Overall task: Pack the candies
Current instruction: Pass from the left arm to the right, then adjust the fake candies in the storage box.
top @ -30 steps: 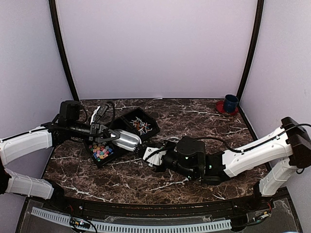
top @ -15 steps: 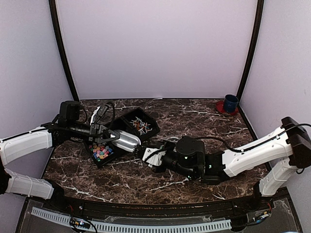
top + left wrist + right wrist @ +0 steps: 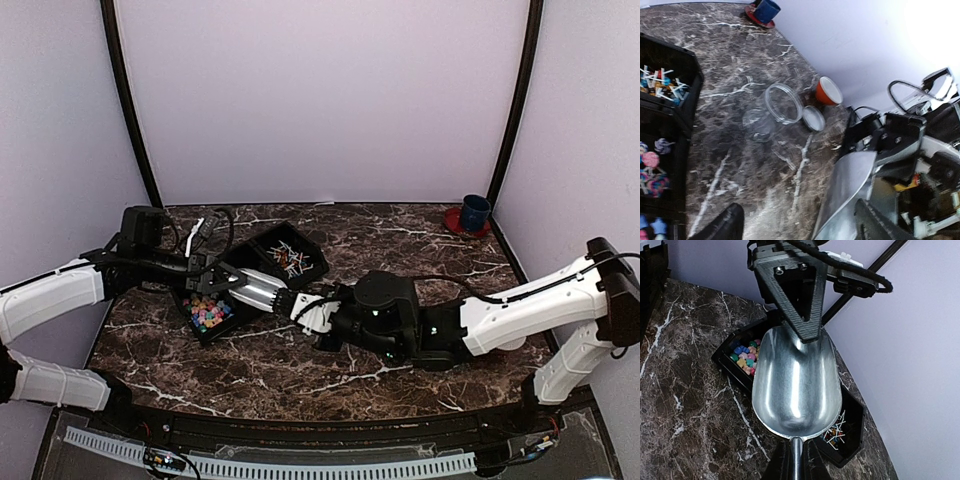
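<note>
Scoop (image 3: 792, 390) in right claw (image 3: 793, 463) — candies (image 3: 746, 356) nearby

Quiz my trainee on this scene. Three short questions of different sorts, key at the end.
1. True or false: the metal scoop is loaded with candies.
2. Where is the clear jar? A) inside the scoop; B) on the marble table, beside its lid; C) among the candies.
3. Fill in: the scoop's handle is gripped by the ____ hand.
Key: 1 false, its bowl is empty; 2 B; 3 the right hand.
</note>
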Motion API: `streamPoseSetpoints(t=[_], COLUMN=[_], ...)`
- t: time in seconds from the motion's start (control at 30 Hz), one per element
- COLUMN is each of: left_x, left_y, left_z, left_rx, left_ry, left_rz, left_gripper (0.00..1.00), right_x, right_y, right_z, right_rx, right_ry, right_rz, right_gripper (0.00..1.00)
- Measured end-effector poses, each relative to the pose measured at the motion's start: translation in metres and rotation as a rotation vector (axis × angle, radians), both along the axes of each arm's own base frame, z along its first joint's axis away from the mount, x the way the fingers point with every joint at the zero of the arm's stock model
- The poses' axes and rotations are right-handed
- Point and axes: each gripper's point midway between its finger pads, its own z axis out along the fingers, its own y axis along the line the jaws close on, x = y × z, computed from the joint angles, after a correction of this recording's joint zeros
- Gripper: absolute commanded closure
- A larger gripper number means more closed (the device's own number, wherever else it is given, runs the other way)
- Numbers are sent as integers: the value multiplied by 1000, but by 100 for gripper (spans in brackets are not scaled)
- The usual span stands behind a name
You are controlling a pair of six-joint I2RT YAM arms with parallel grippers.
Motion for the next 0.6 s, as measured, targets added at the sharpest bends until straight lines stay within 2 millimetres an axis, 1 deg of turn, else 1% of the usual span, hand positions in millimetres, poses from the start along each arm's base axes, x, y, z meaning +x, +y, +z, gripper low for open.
streamPoseSetpoints(t=[0.1, 0.13, 0.17, 0.3, 0.4, 0.47, 0.6], left_x=[16, 24, 32, 60, 82, 94, 107], left_y=[10, 16, 22, 52, 79, 97, 123], left_z=[0, 2, 5, 22, 26, 18, -16], left_rx=[76, 109, 141, 271, 359, 416, 535], left_ry=[-31, -50, -71, -167, -182, -171, -88], left_rz=[97, 143, 189, 374, 500, 566, 629], left_gripper=[2, 1, 1, 1, 1, 1, 1], right_x=[7, 11, 16, 33, 42, 47, 53], right_y=[-8, -12, -16, -24, -29, -33, -46], right_z=[8, 12, 19, 38, 44, 40, 25], right_rx=[6, 10, 17, 47, 63, 53, 3], right_ry=[54, 72, 90, 148, 201, 236, 299], right_rz=[-22, -36, -54, -115, -161, -189, -255], right_gripper=[100, 100, 100, 100, 100, 100, 100])
